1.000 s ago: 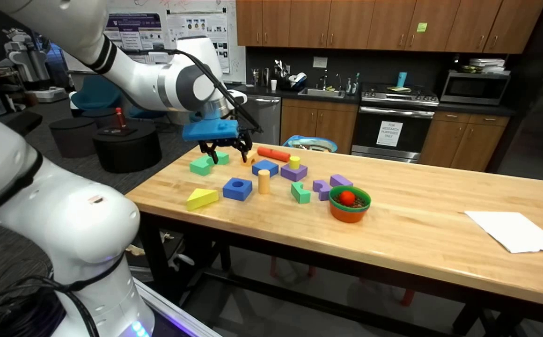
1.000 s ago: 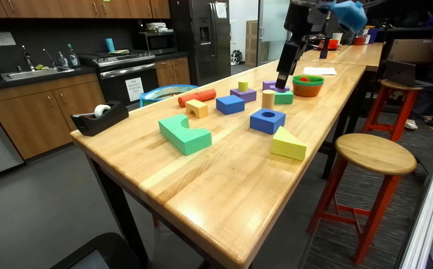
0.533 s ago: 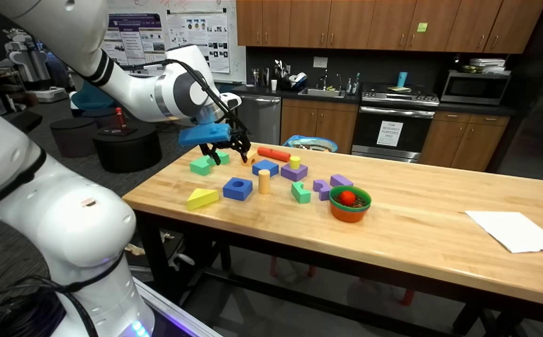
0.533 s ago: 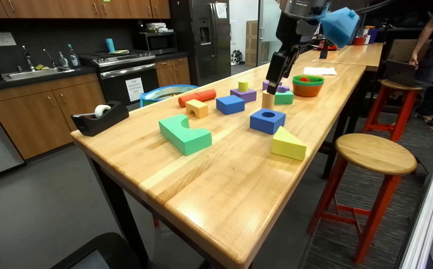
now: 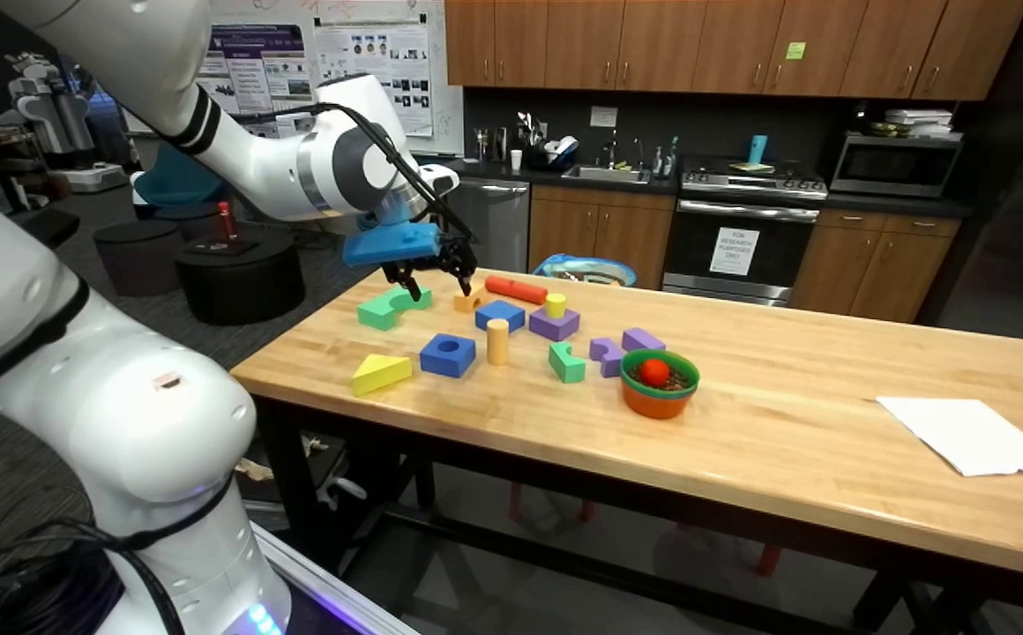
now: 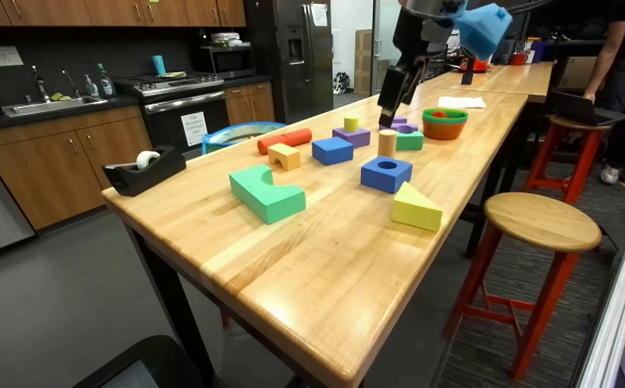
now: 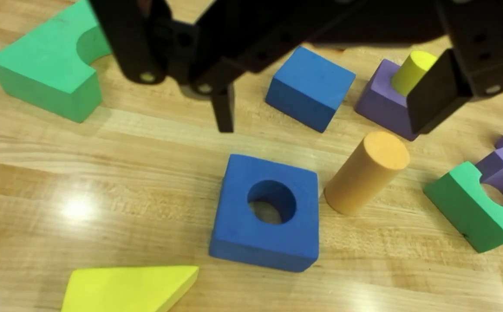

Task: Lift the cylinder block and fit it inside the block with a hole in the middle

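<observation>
The orange-yellow cylinder block [image 5: 497, 342] stands upright on the table. It also shows in the wrist view [image 7: 364, 177] and in an exterior view [image 6: 387, 144]. The blue block with a hole in the middle [image 5: 439, 363] lies flat beside it, a narrow gap apart. In the wrist view [image 7: 264, 238] its hole faces up and is unfilled, with table seen through it. My gripper [image 7: 323, 129] is open, with fingers wide apart and nothing between them. In an exterior view the gripper [image 5: 441, 292] hangs in the air above the blocks, holding nothing.
Close around are a solid blue block [image 7: 310, 84], a purple block [image 7: 381, 102] with a yellow peg [image 7: 412, 71], a yellow wedge [image 7: 125, 288] and a green block [image 7: 477, 208]. Farther off are a red bar [image 5: 516, 290] and stacked bowls [image 5: 658, 401].
My gripper dipped a little, then rose slightly, and has shifted left in an exterior view. It stays open. The blocks have not moved. A person in the background has moved.
</observation>
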